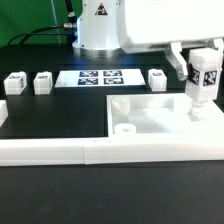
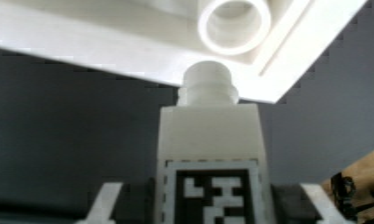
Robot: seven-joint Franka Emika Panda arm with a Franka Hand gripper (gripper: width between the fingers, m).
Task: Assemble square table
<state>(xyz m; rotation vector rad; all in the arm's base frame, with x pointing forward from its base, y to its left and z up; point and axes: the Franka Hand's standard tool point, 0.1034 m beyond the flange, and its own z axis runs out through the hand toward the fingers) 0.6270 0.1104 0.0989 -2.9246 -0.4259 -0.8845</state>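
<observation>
One large white square tabletop (image 1: 160,120) fills much of the exterior view's right half, and everything else is placed from it. Along its near edge runs the long low border wall (image 1: 60,152), and beyond its far edge lies the flat marker board (image 1: 100,77). Three loose legs lie past that same far edge. The near post (image 1: 158,77) is just behind the tabletop, while the middle post (image 1: 42,82) and the outer post (image 1: 14,82) are well off toward the exterior view's left. The fourth, the held leg (image 1: 204,90), hangs upright at the tabletop's far corner on the exterior view's right. The gripper (image 1: 202,72) clamps its tagged upper part, jaws narrowed onto the leg's sides. The coming move turns on how the leg's tip sits against the corner hole (image 2: 232,22). The leg's long axis runs straight away from the claw, yet in the wrist view the rounded tip lies short of the hole, by the tabletop's edge and not over the opening. I judge a small sideways shift is needed before lowering. The exterior view hides that hole behind the leg. The wrist view shows the offset but none of the loose posts. Neither view tells how high the tip is above the slab.
</observation>
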